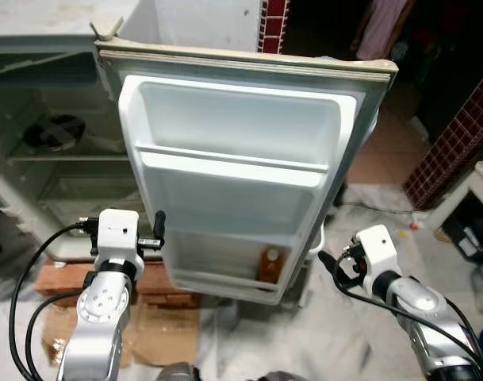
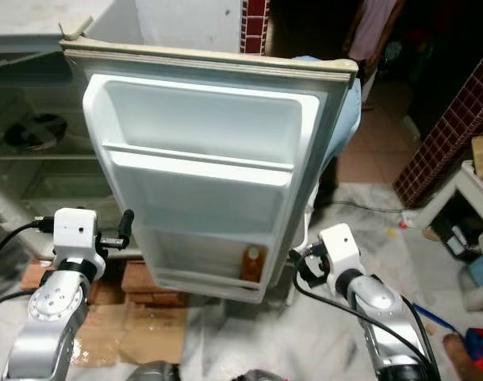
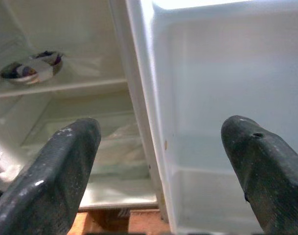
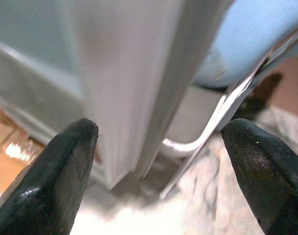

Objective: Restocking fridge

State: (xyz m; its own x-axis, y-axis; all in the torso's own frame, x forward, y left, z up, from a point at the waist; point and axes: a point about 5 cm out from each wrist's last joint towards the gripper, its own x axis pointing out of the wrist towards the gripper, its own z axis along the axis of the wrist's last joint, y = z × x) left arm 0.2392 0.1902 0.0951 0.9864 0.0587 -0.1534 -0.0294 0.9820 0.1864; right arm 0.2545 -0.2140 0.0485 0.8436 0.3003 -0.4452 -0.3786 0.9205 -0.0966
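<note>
Left gripper (image 1: 157, 230): raised near-left, fingers spread wide, nothing between them — straddles the hinge-side edge of the fridge door (image 1: 241, 175), prob. to steady it or reach past into the fridge.
Right gripper (image 2: 298, 266): near-right, at the door's free edge, low down; fingers wide apart, empty — looks placed to keep the door swung open.
Door: wide open, inner face toward camera; upper shelves bare.
Bottle (image 1: 270, 266): small amber one, upright in the door's bottom shelf, right end. Closer to the right gripper, just left of it across the door edge; well right of the left gripper. Touched by neither.
Fridge interior (image 1: 59, 151): far-left, glass shelves; a bowl (image 3: 31, 71) on the upper one.
Chair (image 4: 212, 122): metal frame w/ blue fabric, behind the door on the right.
Floor: bricks and cardboard (image 1: 158, 329) under the fridge.
Judgement: nothing in hand yet — stock item not seen in either gripper.
</note>
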